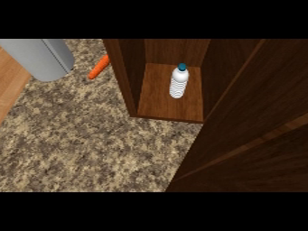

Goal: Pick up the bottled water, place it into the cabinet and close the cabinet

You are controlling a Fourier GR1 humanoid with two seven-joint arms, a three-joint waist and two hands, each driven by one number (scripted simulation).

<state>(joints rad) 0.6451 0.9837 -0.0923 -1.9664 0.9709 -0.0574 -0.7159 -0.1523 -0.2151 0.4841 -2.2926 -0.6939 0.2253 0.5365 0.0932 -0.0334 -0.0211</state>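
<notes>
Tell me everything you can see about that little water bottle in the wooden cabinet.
The bottled water is a small clear-looking plastic bottle with a ribbed, whitish body and a blue-green cap. It stands upright on the floor of the dark wooden cabinet, about midway between front and back, closer to the right inner wall than the left, apparently touching neither. Only the cabinet floor touches it; no hand is near it. The cabinet door is swung open at the right.

Bottle (179, 81) upright in cabinet (171, 106) (door (263, 135) at right), carrot (99, 67) left.
</notes>
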